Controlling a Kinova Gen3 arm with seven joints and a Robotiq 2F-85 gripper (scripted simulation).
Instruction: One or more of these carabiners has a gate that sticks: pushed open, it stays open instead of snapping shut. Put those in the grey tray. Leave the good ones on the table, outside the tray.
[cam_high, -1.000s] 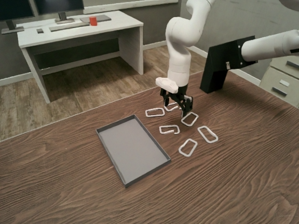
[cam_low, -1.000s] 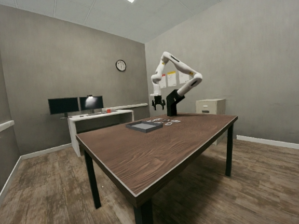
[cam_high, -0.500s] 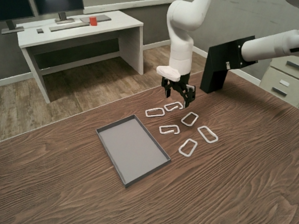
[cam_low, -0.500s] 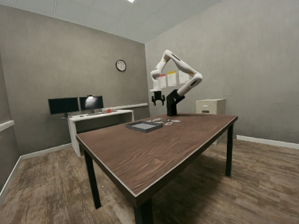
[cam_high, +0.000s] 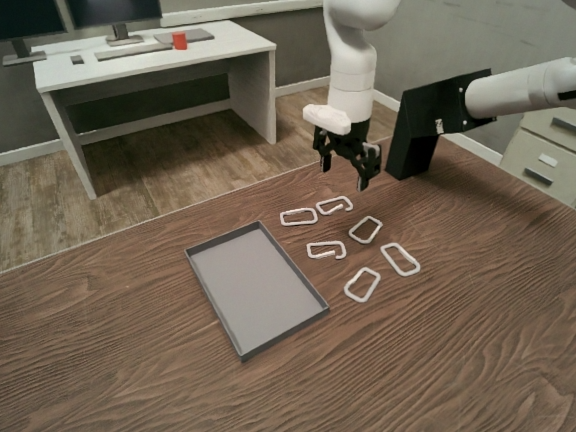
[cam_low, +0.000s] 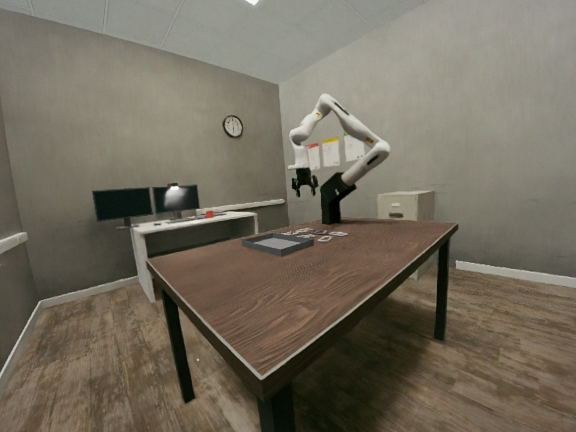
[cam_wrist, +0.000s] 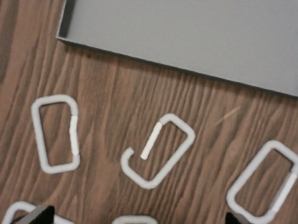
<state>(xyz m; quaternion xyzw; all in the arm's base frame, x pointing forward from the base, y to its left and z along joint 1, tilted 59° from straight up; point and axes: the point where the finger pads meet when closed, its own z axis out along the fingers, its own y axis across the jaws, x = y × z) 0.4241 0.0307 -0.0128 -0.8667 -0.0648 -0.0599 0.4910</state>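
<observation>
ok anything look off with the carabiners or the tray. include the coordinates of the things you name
Yes, two carabiners look odd: the one beside the grey tray (cam_high: 256, 292) (cam_low: 278, 244) (cam_wrist: 180, 35) (cam_high: 326, 243) (cam_wrist: 172, 161) and the one farthest back (cam_high: 334, 199). Each has its gate swung inward, leaving a gap at the hook, while the other four look closed. The tray looks fine.

Beyond the claw we see a white desk (cam_high: 250, 42) (cam_low: 252, 216) carrying a red cup (cam_high: 179, 40) (cam_low: 209, 214) and two dark monitors (cam_high: 112, 10) (cam_low: 122, 204). Higher than the claw, a round clock (cam_low: 233, 126) hangs on the wall; papers (cam_low: 330, 152) hang behind it, near a beige filing cabinet (cam_high: 537, 150) (cam_low: 422, 202).
</observation>
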